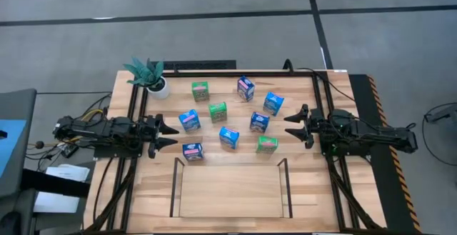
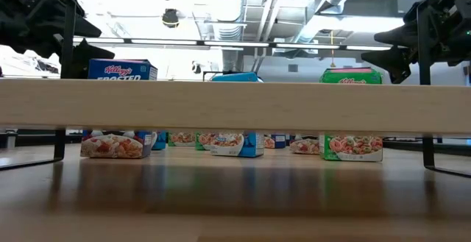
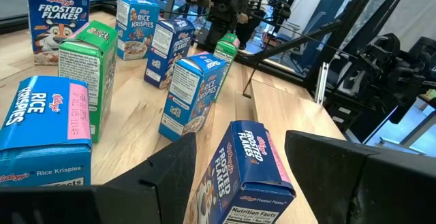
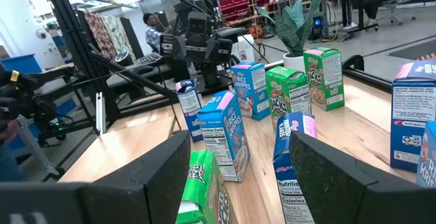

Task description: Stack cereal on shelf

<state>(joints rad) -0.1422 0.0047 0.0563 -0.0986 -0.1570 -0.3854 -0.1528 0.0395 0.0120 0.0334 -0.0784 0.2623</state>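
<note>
The worktop (image 1: 214,192) carries an empty shelf (image 1: 229,190) at its near edge; nine cereal boxes (image 1: 228,136) stand scattered beyond it. Left gripper (image 1: 168,133) and right gripper (image 1: 292,123) wait at either side, fingers spread, holding nothing. I'd take the nearest blue box (image 1: 193,151) first, squarely by its sides.

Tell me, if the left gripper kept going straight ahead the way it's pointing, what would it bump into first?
Probably the blue Frosted Flakes box sitting just beyond the open fingers of the left gripper. More cereal boxes stand farther along behind it.
</note>
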